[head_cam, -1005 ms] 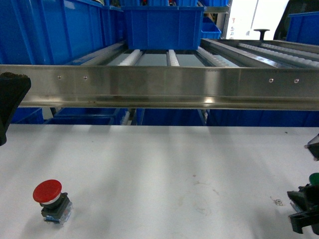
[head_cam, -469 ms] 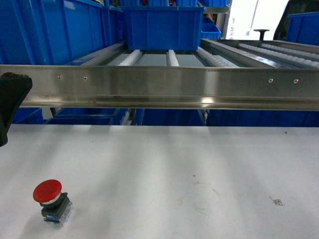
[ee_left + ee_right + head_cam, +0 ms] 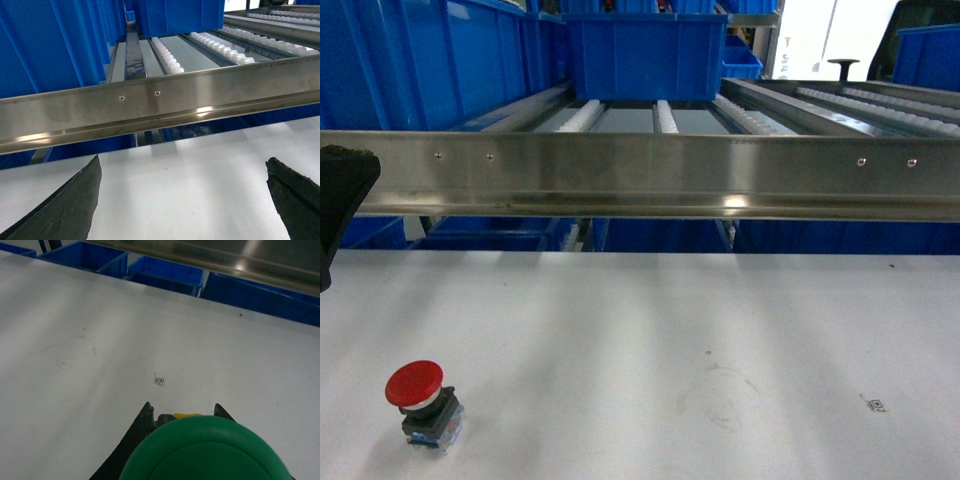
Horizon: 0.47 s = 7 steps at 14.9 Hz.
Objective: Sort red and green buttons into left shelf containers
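White tabletop (image 3: 650,330) fills the lower half of the head view, with a brushed steel rail (image 3: 650,175) crossing above it and roller lanes (image 3: 665,115) running back behind that rail. Seen from the right wrist camera, the right gripper (image 3: 182,417) has its dark fingers (image 3: 145,422) closed on either side of the green button (image 3: 205,452), whose domed cap fills the bottom of that view with a sliver of yellow showing just behind it; the button is held above the table, near a small square printed mark (image 3: 160,381) and a faint ring-shaped stain (image 3: 72,352). This gripper does not show in the head view. From the left wrist camera, the left gripper (image 3: 182,200) hangs over bare table just in front of the rail, its two black fingers (image 3: 70,210) spread wide apart with nothing between them; in the head view only a dark part of that arm shows at the left edge. The red button (image 3: 421,400) stands upright on the table at the lower left of the head view, well apart from both grippers, red cap up on its grey-black body and bluish block. Behind the rail, a large blue tub (image 3: 645,55) sits on the roller lanes, and taller blue tubs (image 3: 430,60) line the left side.
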Tool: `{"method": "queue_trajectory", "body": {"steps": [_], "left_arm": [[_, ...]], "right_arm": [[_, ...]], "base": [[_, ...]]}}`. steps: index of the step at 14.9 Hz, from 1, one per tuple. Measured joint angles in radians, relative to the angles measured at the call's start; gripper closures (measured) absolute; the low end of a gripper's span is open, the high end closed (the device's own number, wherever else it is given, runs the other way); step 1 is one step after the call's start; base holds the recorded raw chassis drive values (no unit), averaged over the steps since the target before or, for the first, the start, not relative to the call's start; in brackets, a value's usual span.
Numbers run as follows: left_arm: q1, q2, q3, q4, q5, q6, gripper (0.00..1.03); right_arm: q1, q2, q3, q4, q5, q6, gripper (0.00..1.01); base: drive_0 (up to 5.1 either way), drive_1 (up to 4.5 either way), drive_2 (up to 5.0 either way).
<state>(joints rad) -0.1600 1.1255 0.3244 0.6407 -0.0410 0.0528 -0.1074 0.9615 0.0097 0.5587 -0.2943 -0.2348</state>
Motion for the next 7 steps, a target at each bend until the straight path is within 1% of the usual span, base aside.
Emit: {"method": "queue_trajectory", "body": {"steps": [2, 4, 5, 6, 7], "left_arm": [[-0.001, -0.003, 0.0, -0.007, -0.006, 0.001, 0.05], [-0.01, -0.006, -0.001, -0.044, -0.022, -0.002, 0.05], [-0.016, 0.002, -0.002, -0.053, -0.042, -0.01, 0.05], [-0.021, 0.031, -0.001, -0.08, -0.06, -0.028, 0.05], [-0.028, 0.073, -0.001, -0.074, -0.074, -0.04, 0.05]], "right_arm": [[0.0, -0.003, 0.0, -0.005, -0.001, -0.001, 0.74], [0.0, 0.01, 0.0, -0.02, -0.001, -0.003, 0.74], [0.0, 0.016, 0.0, -0.021, 0.0, -0.003, 0.74], [0.0, 0.012, 0.0, -0.016, -0.001, -0.003, 0.74], [0.0, 0.012, 0.0, -0.016, -0.001, -0.003, 0.74]], "base": [[0.0, 0.0, 0.0], [0.0, 0.0, 0.0], [0.0, 0.0, 0.0], [0.0, 0.0, 0.0], [0.0, 0.0, 0.0]]}}
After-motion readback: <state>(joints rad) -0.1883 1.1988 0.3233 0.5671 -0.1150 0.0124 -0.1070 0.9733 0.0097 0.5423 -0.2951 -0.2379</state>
